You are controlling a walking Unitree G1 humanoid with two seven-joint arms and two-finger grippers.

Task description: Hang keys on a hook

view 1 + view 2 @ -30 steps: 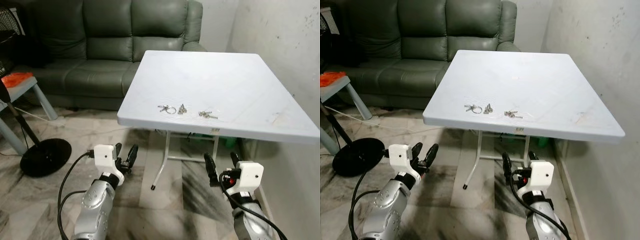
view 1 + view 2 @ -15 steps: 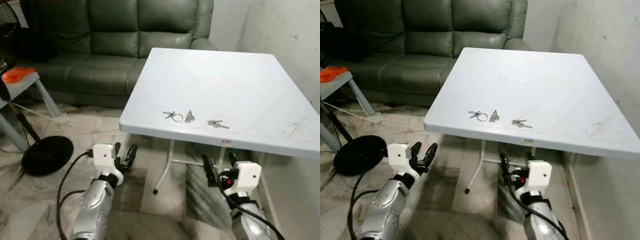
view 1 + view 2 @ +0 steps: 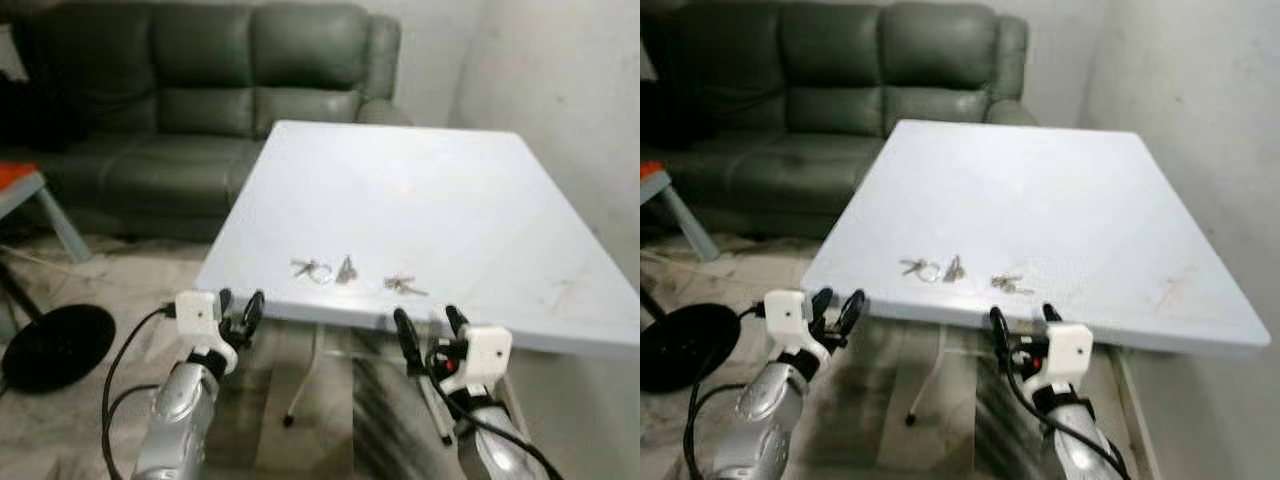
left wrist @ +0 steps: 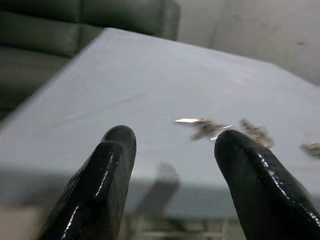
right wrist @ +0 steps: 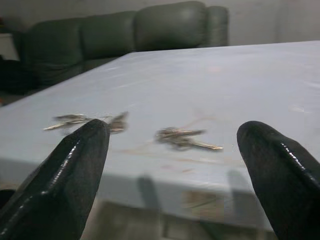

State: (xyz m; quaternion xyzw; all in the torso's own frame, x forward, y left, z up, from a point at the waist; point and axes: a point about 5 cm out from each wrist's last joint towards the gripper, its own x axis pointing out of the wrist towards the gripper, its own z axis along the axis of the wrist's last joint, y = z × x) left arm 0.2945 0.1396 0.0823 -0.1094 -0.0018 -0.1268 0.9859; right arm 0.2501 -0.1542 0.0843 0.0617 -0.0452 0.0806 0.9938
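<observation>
1. One green sofa (image 3: 200,110) fills the far side of the room, its seat running behind the table's far-left corner.
2. The white folding table (image 3: 470,190) stands in front of me, its near edge just beyond my two raised grippers; a pale wall runs along its right side.
3. A round black fan base (image 3: 50,345) sits on the marbled floor to my left, well apart from the table.
4. My left gripper (image 3: 238,306) is held up just in front of the table's near-left corner, a little above the tabletop, fingers parted with nothing between them (the wrist camera looks through the gap onto the tabletop).
5. My right gripper (image 3: 425,325) is raised at the near edge further right, fingers spread wide and also empty.
6. Three little clusters lie on the table close to the near edge: a key ring (image 3: 312,269) on the left, a second key bunch (image 3: 345,270) just beside it, and a third key bunch (image 3: 403,286) a little apart to the right, nearest my right gripper (all blurred, so I cannot count single keys).
</observation>
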